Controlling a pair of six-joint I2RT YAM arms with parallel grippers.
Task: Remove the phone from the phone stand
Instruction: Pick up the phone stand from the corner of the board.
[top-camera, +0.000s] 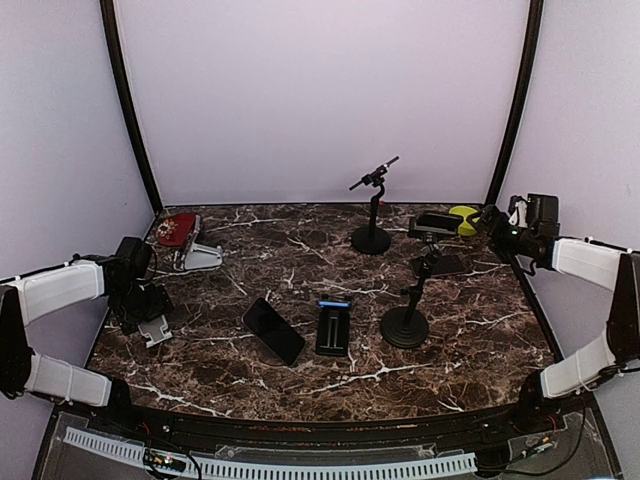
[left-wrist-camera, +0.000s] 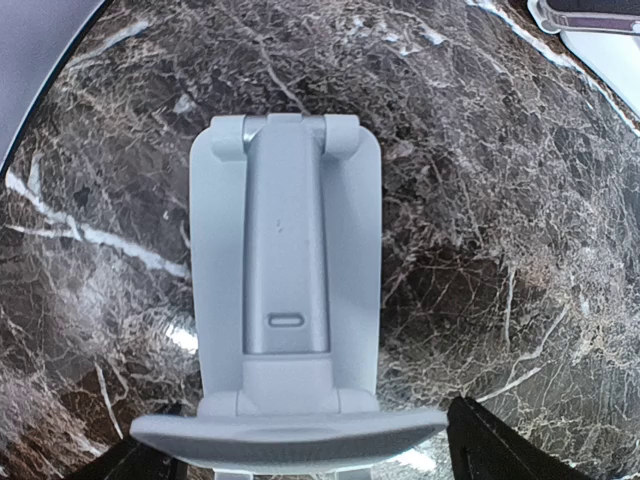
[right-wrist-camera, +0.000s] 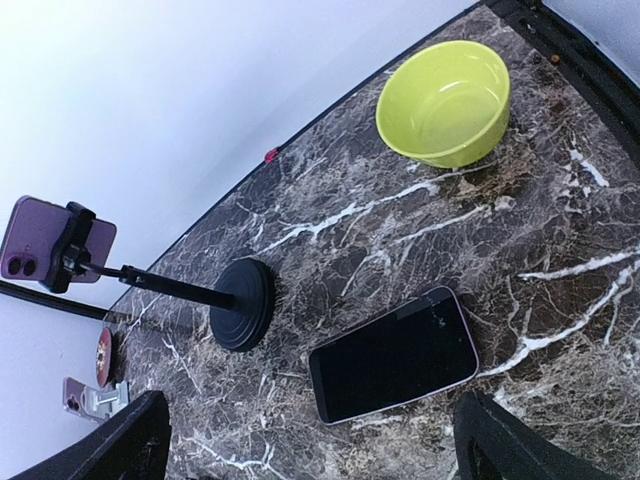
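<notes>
Task thing: purple phone (right-wrist-camera: 40, 240), clamped at the head of the tall stand (right-wrist-camera: 243, 302), raised off the marble table (right-wrist-camera: 560, 300), toward the back wall.
Other candidate: the nearer tall stand (top-camera: 405, 325) carries a dark slab at its head. It may be a second clamped phone, but you can't tell from the top view.
Left claw: left gripper (top-camera: 145, 305) is spread wide, fingers (left-wrist-camera: 490, 445) either side of the front lip of a small grey stand (left-wrist-camera: 285, 290). That stand is empty and nothing is pinched.
Right claw: right gripper (top-camera: 492, 225) is spread wide with nothing between the fingers, at the table's right rear.
Key relation: the purple phone lies to the right claw's left, across the back of the table. The left claw is well apart from it at the left edge, so the right arm is nearer and you'd likely use it.
Long axis: the phone sits landscape in the clamp, long axis roughly side to side, edge-on to the top camera. Its free ends stick out either side of the clamp.
Near the path: green bowl (right-wrist-camera: 445, 100) and flat black phone (right-wrist-camera: 395, 355), both low on the table.
Step, judged: phone not yet off the stand, reach not begun.
Next move, judged: bring the right claw level with the phone, pinch a free end, draw it out. The stand may tip if you drag sideways.
</notes>
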